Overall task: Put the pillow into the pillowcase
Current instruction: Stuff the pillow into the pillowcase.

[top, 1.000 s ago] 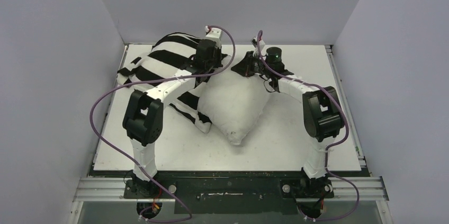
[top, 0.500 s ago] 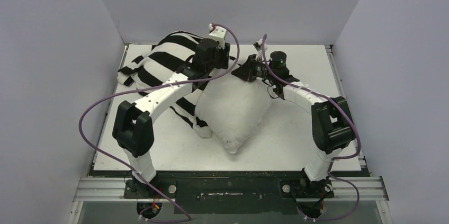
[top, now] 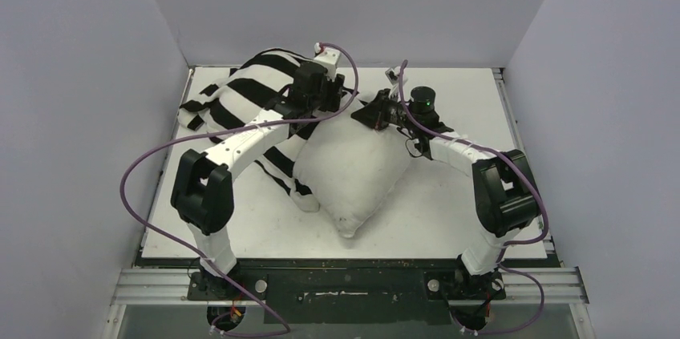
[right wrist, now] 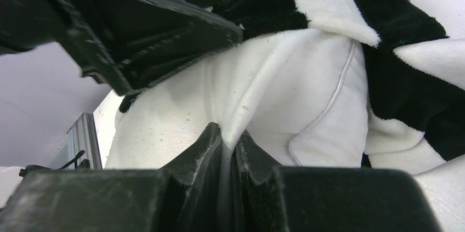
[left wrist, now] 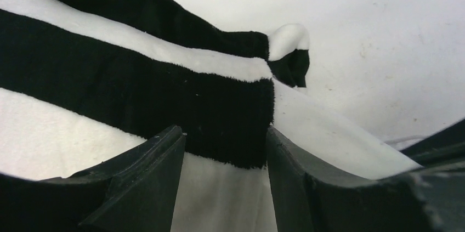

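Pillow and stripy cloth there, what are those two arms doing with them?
Two robot arms are stuffing the pillow into the striped pillowcase. The right gripper is shut on a fold of the pillow near its far corner. The left gripper is open over the pillowcase edge, gripping nothing. Most of the pillow lies outside on the table.

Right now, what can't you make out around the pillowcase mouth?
Pillowcase mouth: top view, hidden under left arm.
Whether the pillow has its far corner inside: top view, same arm covers it.
Whether the open left pincer touches the pillowcase: left wrist view, too close.
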`<state>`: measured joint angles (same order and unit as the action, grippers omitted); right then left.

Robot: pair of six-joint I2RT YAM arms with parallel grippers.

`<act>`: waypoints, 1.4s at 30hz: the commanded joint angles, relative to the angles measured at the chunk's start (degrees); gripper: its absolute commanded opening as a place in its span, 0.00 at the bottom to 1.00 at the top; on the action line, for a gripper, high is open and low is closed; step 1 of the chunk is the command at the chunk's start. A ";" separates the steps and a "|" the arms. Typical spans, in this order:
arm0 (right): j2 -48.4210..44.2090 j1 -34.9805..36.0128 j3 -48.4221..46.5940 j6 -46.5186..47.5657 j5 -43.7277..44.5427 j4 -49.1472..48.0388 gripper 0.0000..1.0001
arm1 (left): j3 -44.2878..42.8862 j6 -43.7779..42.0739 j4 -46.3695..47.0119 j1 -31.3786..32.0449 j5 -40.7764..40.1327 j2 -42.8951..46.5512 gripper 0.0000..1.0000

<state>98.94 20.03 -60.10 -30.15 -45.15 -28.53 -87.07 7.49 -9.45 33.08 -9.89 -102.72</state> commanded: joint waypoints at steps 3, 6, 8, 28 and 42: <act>-3.01 1.71 -0.10 -2.40 -1.21 -7.53 0.00 | -2.52 -2.24 0.42 -0.86 -0.26 -5.01 0.54; -3.18 2.16 1.54 -4.34 -0.11 -10.70 0.00 | -0.22 -1.71 2.76 -0.82 0.55 -4.28 0.43; -3.22 2.51 2.09 -4.80 0.49 -11.35 0.00 | 1.37 -1.25 4.64 -0.78 1.19 -2.99 0.19; 1.21 6.27 10.83 -20.91 33.11 -32.22 0.00 | 7.74 24.41 23.28 15.03 21.16 12.33 0.00; 1.05 4.38 15.73 -17.66 42.39 -31.46 0.21 | 20.91 32.45 29.67 12.52 14.67 10.61 0.02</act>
<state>102.63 25.47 -44.42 -52.25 -8.82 -57.10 -64.05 37.23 18.59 45.52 -7.70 -94.37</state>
